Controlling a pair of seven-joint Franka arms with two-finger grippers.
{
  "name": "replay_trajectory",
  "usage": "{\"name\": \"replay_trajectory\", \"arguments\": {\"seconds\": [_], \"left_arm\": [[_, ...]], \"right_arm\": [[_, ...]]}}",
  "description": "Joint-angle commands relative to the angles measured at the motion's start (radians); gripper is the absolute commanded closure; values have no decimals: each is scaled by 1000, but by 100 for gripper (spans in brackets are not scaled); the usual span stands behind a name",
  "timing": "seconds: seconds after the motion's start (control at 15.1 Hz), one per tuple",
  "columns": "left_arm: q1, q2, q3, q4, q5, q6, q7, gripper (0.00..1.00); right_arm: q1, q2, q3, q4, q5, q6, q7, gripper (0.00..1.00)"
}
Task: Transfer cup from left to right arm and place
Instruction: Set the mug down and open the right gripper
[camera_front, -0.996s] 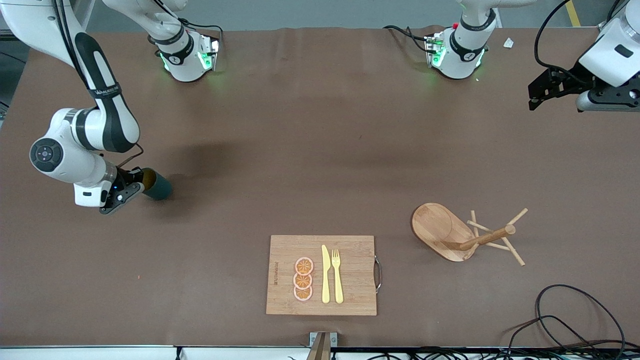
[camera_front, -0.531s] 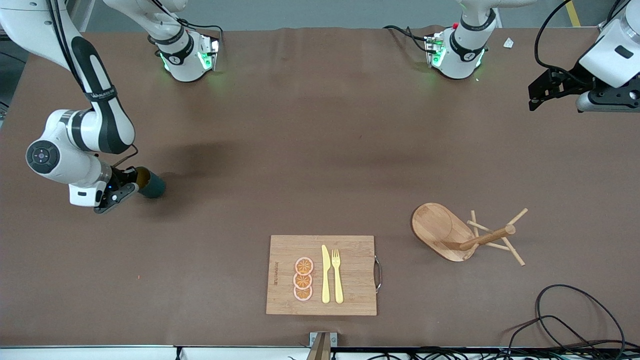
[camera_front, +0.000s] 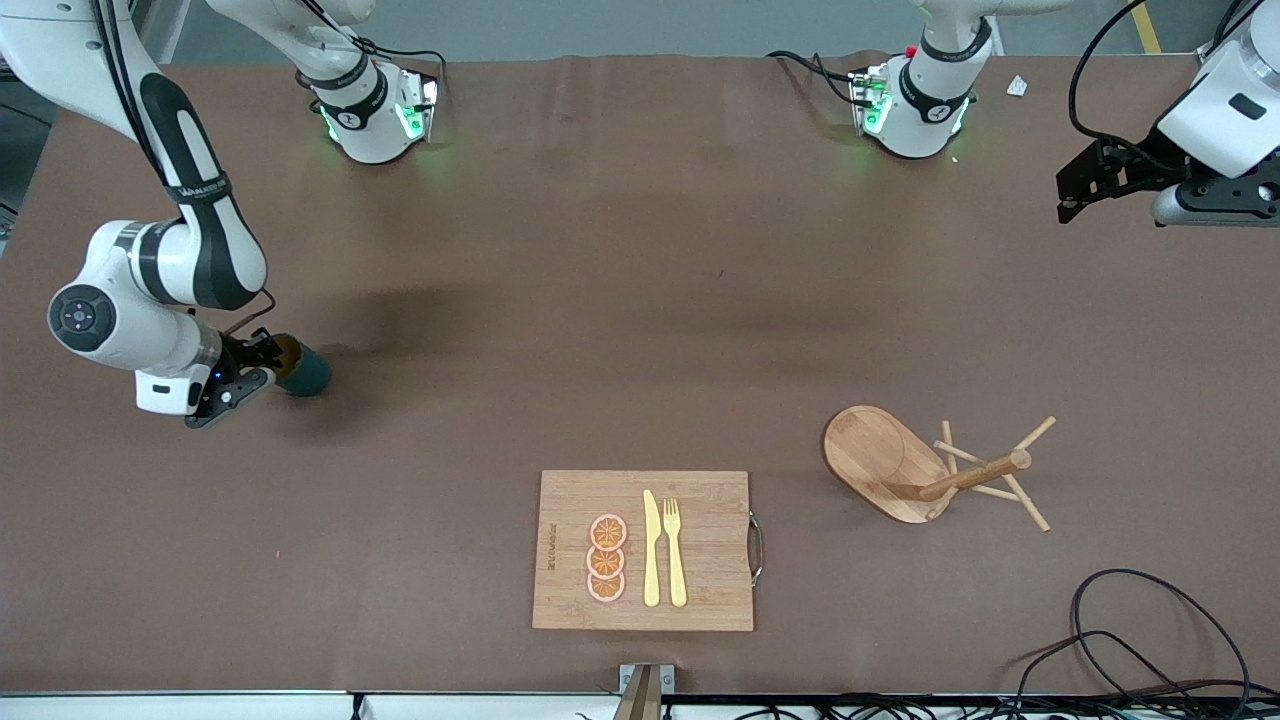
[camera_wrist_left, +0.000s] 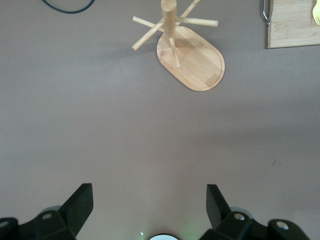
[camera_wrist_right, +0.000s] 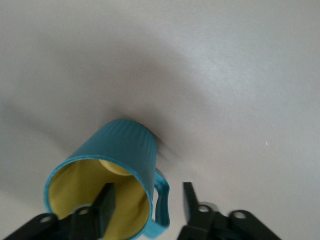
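Since a second back I saw the right claw (camera_front: 262, 372) carry the cup (camera_front: 303, 370) slightly toward the tabletop's (camera_front: 640, 330) right-arm end — one finger inside its yellow bowl, one outside the ribbed teal wall, mug upright — while the left claw (camera_front: 1085, 190) waited spread wide, empty.
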Motion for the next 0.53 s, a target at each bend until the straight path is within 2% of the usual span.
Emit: {"name": "replay_trajectory", "arguments": {"seconds": [0.0, 0.2, 0.4, 0.46], "left_arm": [[6, -4, -1, -5, -16, 10, 6, 0], [9, -7, -1, -5, -16, 10, 13, 0], [9, -12, 1, -8, -16, 9, 13, 0], [11, -10, 1, -8, -16, 9, 13, 0]], "right_arm": [[-2, -96, 20, 47, -10, -128, 136, 0], [11, -150, 23, 144, -7, -284, 282, 0], [17, -160, 31, 297, -1, -485, 412, 0], [18, -159, 30, 345, 38, -545, 432, 0]]}}
